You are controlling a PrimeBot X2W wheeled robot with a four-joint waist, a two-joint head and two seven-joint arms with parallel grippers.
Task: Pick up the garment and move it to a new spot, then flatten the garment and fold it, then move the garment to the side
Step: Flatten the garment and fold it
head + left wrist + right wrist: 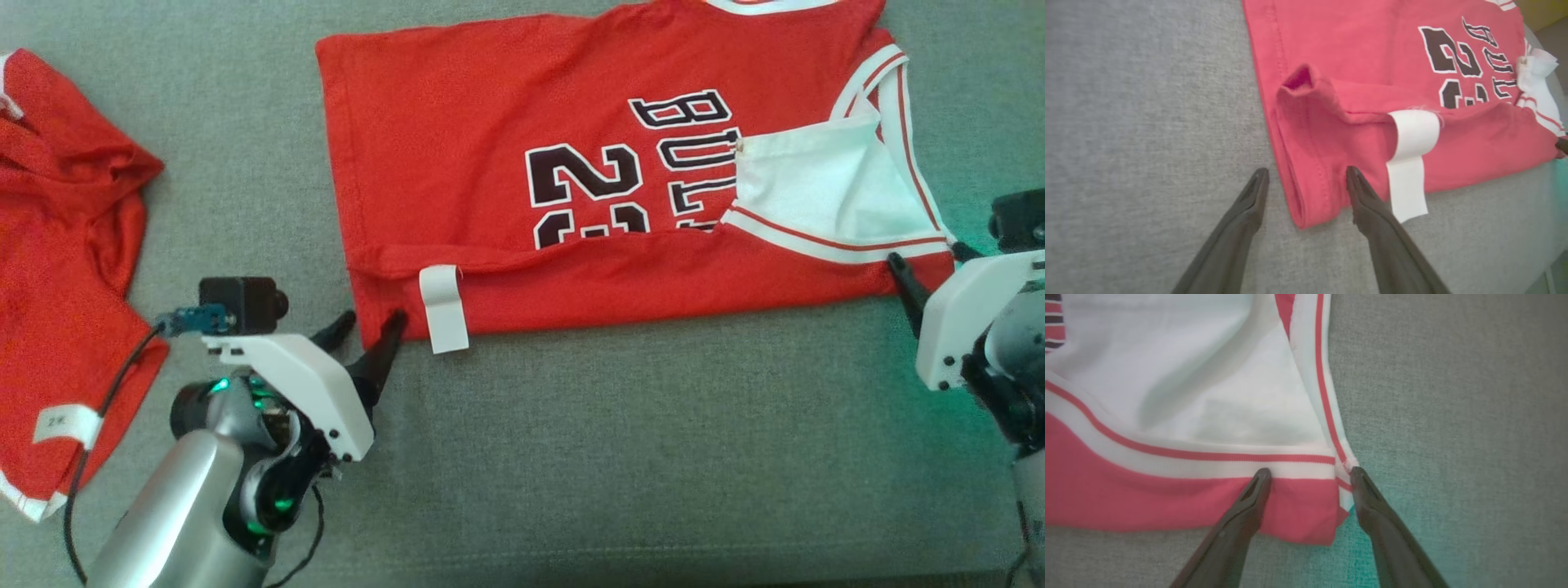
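Observation:
The garment (506, 147) is a red basketball jersey with black-and-white lettering and white trim, spread on the grey cloth surface with its near long edge folded over. A white label (445, 309) hangs from that fold. My left gripper (371, 320) stands open at the jersey's near left corner (1306, 192), its fingers straddling the folded hem. My right gripper (927, 260) is open at the near right corner (1306, 498), one finger over the red cloth and the other just off the white-trimmed edge. The jersey's white inside (1208, 375) shows at the armhole.
A second red garment (65, 269) with a white size tag lies crumpled at the far left of the grey surface (653, 457). A black cable runs from the left wrist camera across that garment's edge.

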